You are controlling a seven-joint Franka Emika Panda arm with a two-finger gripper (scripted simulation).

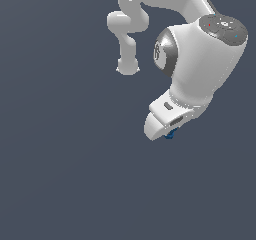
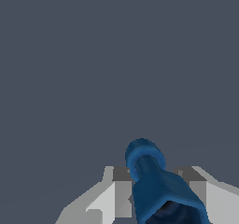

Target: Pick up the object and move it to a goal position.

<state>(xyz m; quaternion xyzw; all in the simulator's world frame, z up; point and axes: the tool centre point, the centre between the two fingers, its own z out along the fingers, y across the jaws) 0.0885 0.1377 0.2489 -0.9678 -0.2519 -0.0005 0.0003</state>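
We see the white, glossy robot arm (image 1: 200, 64) reaching down over a plain dark grey-blue floor (image 1: 65, 174), its rounded wrist housing bent over the white gripper (image 1: 169, 132). In the exterior view only a sliver of the small dark-blue rounded object (image 1: 171, 133) peeks out directly beneath the gripper's body, touching its underside.

From the wrist view, we see the same object (image 2: 156, 183) far more clearly: a dark-blue piece with a rounded, lighter blue knob at its far end, widening into a flared, darker base toward the camera. It sits between the two grey-and-white fingers (image 2: 122, 190) of the gripper (image 2: 158, 190), which press against its sides, so the claw is closed narrowly around the object and holds it.

Whether the object rests on the floor or hangs above it, we cannot tell, as neither view shows a contact or shadow beneath it.
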